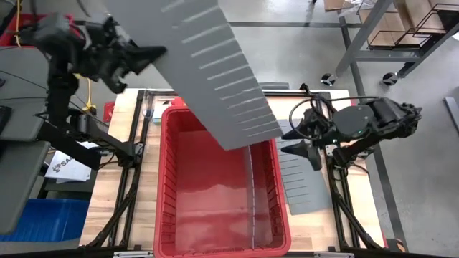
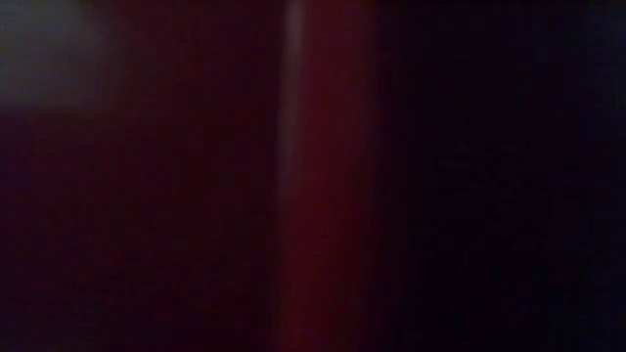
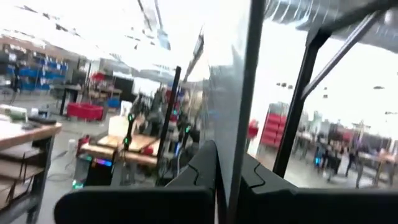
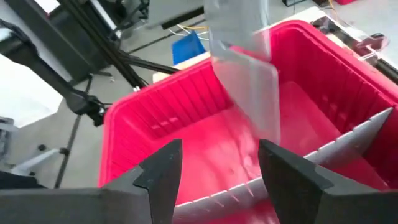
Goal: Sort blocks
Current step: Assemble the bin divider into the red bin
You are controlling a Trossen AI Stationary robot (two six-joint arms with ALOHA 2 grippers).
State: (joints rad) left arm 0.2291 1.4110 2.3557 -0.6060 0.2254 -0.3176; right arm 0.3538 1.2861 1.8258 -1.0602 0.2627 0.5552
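High view first: you have the left gripper (image 1: 154, 54) raised well above the table's far left corner, its fingers pinched tight on the edge of a grey slotted divider sheet (image 1: 215, 68) that hangs slanting over the red bin (image 1: 169, 186). The right gripper (image 1: 310, 147) sits just beside the bin's right wall with its fingers spread and nothing between them (its wrist camera looks at a slant into the bin past them). Nearest you, one divider (image 1: 251, 193) already stands upright inside the bin, running front to back; a second loose sheet (image 1: 301, 179) lies flat on the table to the right of the bin. Farther off, beyond the table, stands a metal rack; a blue crate sits off the table's near left side. No blocks show in any view, so you cannot place them yet; the low camera is blocked by the bin's wall. To seat the held sheet well, I would square it crosswise first, line its slots up with the standing divider's, and lower slowly, using the free right gripper to steady the upright one.
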